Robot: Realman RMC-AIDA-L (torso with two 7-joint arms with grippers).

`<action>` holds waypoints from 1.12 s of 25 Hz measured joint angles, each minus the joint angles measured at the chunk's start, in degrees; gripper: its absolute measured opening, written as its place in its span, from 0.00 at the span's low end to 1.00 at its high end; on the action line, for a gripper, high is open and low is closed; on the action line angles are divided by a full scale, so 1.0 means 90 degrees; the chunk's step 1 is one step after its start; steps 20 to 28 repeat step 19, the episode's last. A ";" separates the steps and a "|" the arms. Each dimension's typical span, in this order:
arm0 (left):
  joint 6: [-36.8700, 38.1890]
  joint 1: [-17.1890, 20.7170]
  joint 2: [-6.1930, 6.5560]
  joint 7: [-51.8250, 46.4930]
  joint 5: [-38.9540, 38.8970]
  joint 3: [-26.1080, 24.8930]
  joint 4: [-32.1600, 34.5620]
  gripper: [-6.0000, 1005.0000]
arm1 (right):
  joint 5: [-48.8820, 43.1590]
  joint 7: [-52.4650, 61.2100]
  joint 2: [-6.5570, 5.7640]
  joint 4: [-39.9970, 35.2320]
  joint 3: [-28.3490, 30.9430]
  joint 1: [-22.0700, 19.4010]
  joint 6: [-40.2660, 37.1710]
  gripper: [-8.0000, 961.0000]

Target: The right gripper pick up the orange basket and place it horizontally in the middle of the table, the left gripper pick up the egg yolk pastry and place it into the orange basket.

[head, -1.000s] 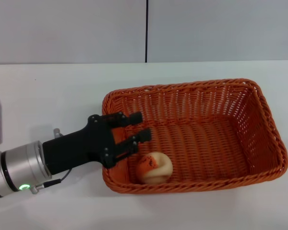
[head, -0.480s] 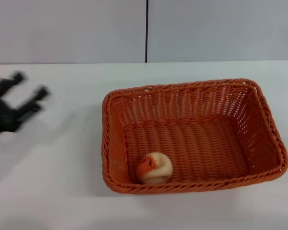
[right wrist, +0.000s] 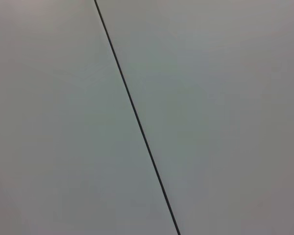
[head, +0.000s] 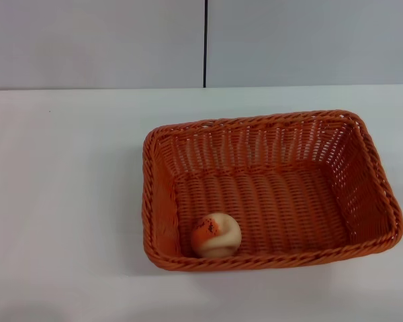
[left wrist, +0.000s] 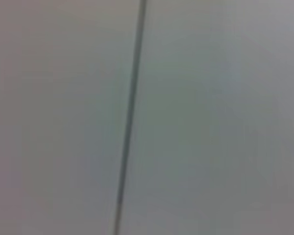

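Observation:
The orange basket (head: 363, 194) lies lengthwise across the white table (head: 67, 201), a little right of centre in the head view. Inside it, in the near left corner of its floor, rests the egg yolk pastry (head: 216, 235), a cream bun with an orange-red patch facing left. Neither gripper shows in the head view. Both wrist views show only a pale grey wall with a thin dark seam.
A grey wall with a vertical dark seam (head: 205, 43) rises behind the table's far edge. White tabletop stretches left of the basket and along the near edge.
The left gripper, which hovered nearly closed at the basket's near left corner, swept away to the left and has gone out of the head view. The pastry and basket stayed still.

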 joint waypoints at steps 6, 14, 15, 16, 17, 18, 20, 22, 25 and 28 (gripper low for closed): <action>0.0074 0.0171 -0.0001 0.0300 -0.0304 -0.0009 0.0076 0.79 | -0.0009 -0.0161 0.0015 0.0032 0.0005 0.0066 0.0205 0.79; 0.0081 0.0212 0.0006 0.0314 -0.0400 -0.0015 0.0272 0.79 | 0.0019 -0.0214 0.0012 0.0032 0.0006 0.0093 0.0224 0.79; 0.0081 0.0212 0.0006 0.0314 -0.0400 -0.0015 0.0272 0.79 | 0.0019 -0.0214 0.0012 0.0032 0.0006 0.0093 0.0224 0.79; 0.0057 0.0227 0.0006 0.0314 -0.0405 -0.0015 0.0272 0.79 | 0.0020 -0.0216 0.0015 0.0032 0.0006 0.0093 0.0224 0.79; 0.0018 0.0249 0.0007 0.0314 -0.0418 -0.0013 0.0272 0.79 | 0.0020 -0.0216 0.0014 0.0034 0.0007 0.0096 0.0219 0.79; -0.0007 0.0263 0.0008 0.0310 -0.0425 -0.0012 0.0272 0.79 | 0.0021 -0.0215 0.0015 0.0034 0.0009 0.0101 0.0205 0.79; -0.0033 0.0276 0.0009 0.0299 -0.0430 -0.0011 0.0272 0.79 | 0.0022 -0.0214 0.0015 0.0033 0.0012 0.0106 0.0188 0.79; -0.0033 0.0276 0.0009 0.0299 -0.0430 -0.0011 0.0272 0.79 | 0.0022 -0.0214 0.0015 0.0033 0.0012 0.0106 0.0188 0.79; -0.0033 0.0276 0.0009 0.0299 -0.0430 -0.0011 0.0272 0.79 | 0.0022 -0.0214 0.0015 0.0033 0.0012 0.0106 0.0188 0.79; -0.0033 0.0276 0.0009 0.0299 -0.0430 -0.0011 0.0272 0.79 | 0.0022 -0.0214 0.0015 0.0033 0.0012 0.0106 0.0188 0.79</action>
